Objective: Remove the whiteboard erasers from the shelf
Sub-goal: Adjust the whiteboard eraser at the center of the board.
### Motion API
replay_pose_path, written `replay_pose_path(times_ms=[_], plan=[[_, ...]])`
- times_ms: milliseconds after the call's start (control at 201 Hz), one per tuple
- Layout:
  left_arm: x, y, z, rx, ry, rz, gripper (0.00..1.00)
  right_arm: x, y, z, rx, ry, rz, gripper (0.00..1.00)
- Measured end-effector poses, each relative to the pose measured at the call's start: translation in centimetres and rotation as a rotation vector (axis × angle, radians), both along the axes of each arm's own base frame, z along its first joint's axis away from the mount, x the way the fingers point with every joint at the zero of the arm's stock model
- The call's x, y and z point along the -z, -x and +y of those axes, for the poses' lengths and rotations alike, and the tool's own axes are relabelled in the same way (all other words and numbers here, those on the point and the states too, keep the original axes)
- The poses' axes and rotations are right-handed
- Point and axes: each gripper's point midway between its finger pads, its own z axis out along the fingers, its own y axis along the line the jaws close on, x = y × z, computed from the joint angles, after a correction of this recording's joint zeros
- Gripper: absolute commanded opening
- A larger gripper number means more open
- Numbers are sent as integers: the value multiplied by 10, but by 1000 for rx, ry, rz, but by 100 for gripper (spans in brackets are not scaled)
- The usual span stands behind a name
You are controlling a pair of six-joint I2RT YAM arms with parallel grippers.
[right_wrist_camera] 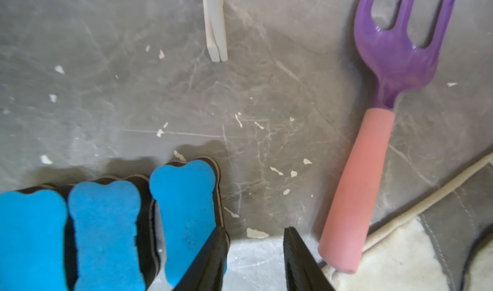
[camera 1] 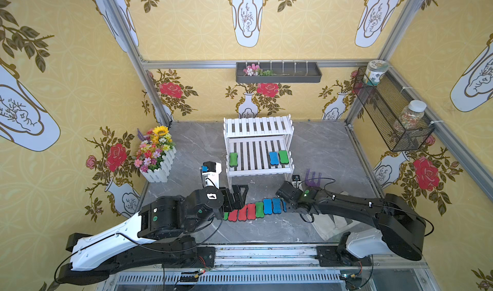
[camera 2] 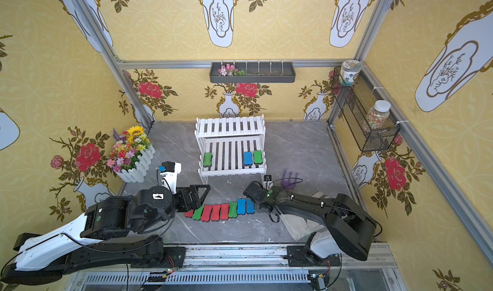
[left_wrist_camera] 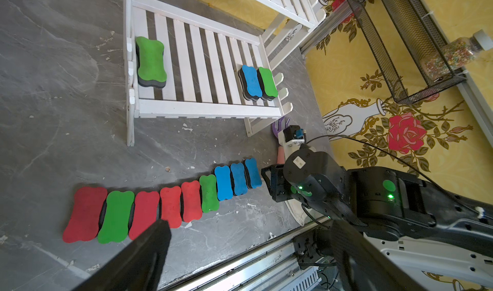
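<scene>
i'm holding the right end effector [right_wrist_camera: 254, 231] part-spread and empty, and the blue eraser [camera 1: 273, 158] is lying up ahead of it, low on the shelf [camera 1: 256, 171], lengthwise front to back, nearer this arm.

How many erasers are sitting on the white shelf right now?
3, all on the shelf's lower tier: a lone green eraser at the left end, and a blue eraser side by side with a second green eraser near the right end. None looks hidden.

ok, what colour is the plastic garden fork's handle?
Salmon pink: the foam handle of the purple plastic garden fork; clearest in the right wrist view.
</scene>
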Motion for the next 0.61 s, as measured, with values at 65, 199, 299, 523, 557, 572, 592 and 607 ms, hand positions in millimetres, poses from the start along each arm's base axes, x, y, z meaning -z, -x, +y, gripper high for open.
replay_pose_path(times_ms=[65,199,299,523,557,572,592,607], plan=[[0,0,0,0,1,0,100,4,1,1,-7,6,15,40],[-3,0,2,0,9,-2,100,9,1,8,-24,-17,26,40],[-3,1,2,0,9,-2,100,7,0,15,-38,-42,19,40],[-1,0,1,-1,2,0,100,-24,-7,20,-36,-105,-62,49],[0,0,0,0,-2,1,100,-34,-8,19,-33,-122,-85,53],[0,0,-1,0,-5,2,100,-38,-9,19,-30,-131,-95,54],[1,-1,-2,1,-7,1,99,-44,-10,19,-28,-144,-112,55],[1,-1,-3,2,-11,0,99,-49,-11,18,-26,-155,-128,56]])
